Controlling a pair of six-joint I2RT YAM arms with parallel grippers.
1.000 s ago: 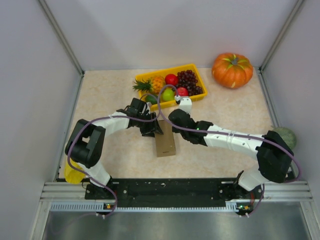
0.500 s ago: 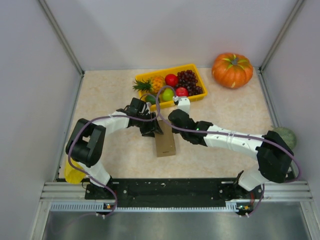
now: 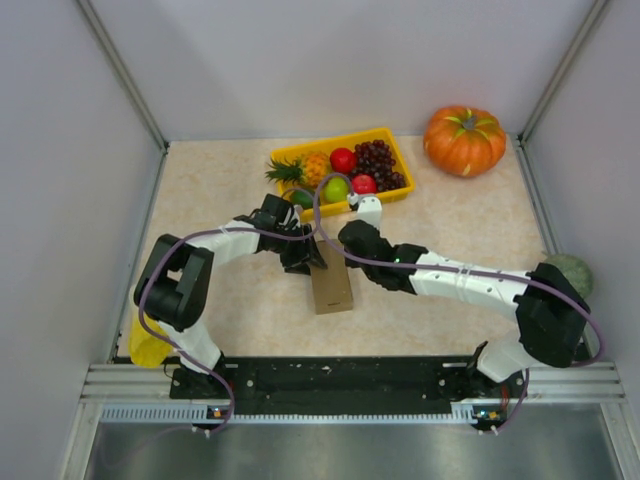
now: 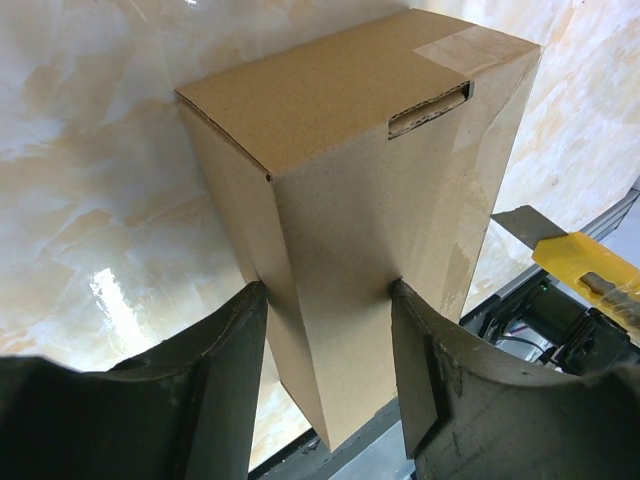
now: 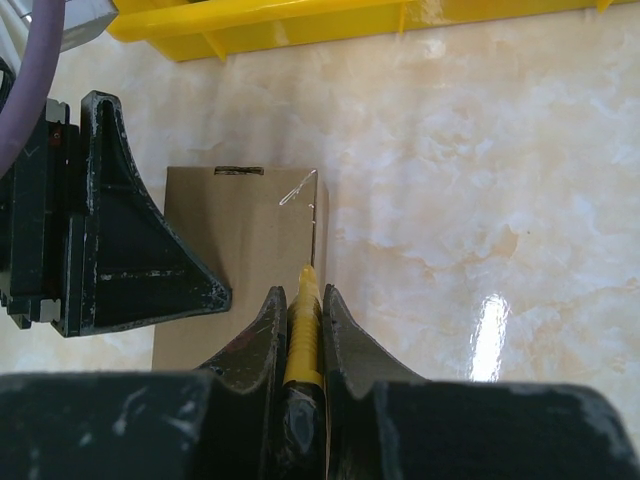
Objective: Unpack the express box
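Note:
The express box [image 3: 331, 285] is a plain brown carton lying on the table between both arms. My left gripper [image 3: 306, 256] is shut on its far end, and in the left wrist view the fingers [image 4: 245, 330] press both sides of the box [image 4: 360, 190], whose taped top has a slot. My right gripper [image 5: 303, 296] is shut on a yellow utility knife [image 5: 302, 340]. The knife's blade [image 5: 313, 240] lies along the right edge of the box [image 5: 235, 260], by a strip of clear tape. The knife [image 4: 585, 268] also shows beyond the box in the left wrist view.
A yellow tray [image 3: 392, 135] with several fruits stands just behind the arms. An orange pumpkin [image 3: 464, 140] sits at the back right, a green round fruit [image 3: 572, 272] at the right wall, and a yellow object [image 3: 145, 350] by the left arm's base.

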